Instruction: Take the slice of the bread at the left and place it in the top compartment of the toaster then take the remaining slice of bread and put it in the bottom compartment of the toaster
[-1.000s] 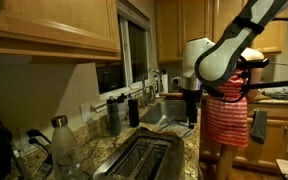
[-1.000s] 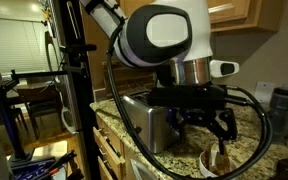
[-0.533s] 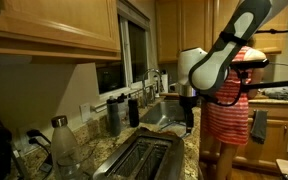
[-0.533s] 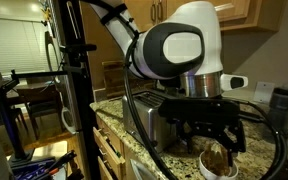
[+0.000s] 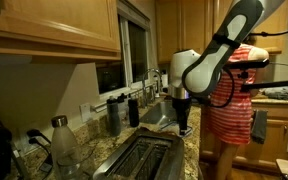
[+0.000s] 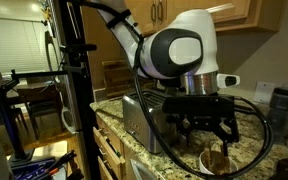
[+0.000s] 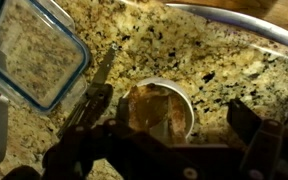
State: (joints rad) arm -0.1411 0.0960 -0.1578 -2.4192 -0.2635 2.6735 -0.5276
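zero slices in toaster [image 5: 139, 155] as far as visible: both long slots dark, prob. empty. bread [image 7: 154, 106] sits in small white bowl [image 7: 165, 82] on granite counter [image 7: 184, 45], just beside toaster; slice count unclear. gripper [image 6: 210, 135] just above bowl, jaws spread wide, pinching nothing. looks like pre-1st-pick stage. left to do: grab left slice, drop in top slot, then 2nd slice into bottom slot.

White rounded arm [image 6: 179, 50], blk joints, blk cables [image 6: 127, 25], blk claw [image 6: 210, 138].
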